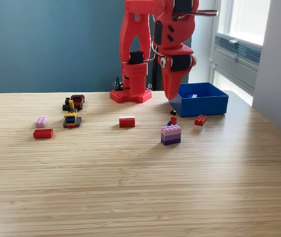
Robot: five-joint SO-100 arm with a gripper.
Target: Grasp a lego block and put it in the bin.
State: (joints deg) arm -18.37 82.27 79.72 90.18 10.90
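The bin (199,104) sits on the table (130,187) toward the far edge, at the exterior view's right, just to the right of the arm's base (130,95). It is a bright blue open box with low walls; its long axis runs roughly across the view, left to right, a little skewed so that its right end lies farther back, and its open top faces up. Something small and pale (193,96) lies inside near the back wall; what it is cannot be told. The red gripper (171,95) hangs point-down just at the bin's left front corner, above the table and apart from every block; its jaws look drawn together to one tip and nothing shows between them. Just in front of the bin lies a small red block (200,120), tilted relative to the bin's front wall. To its left stands a small figure (173,117), and just in front of that a purple stack (171,134) with a paler top layer. Further left, near the middle, is a red block with a white top (127,121). Well apart, at the view's left, are a cluster of dark, yellow and red pieces (73,110), a pink block (41,121) and a red flat block (43,133).
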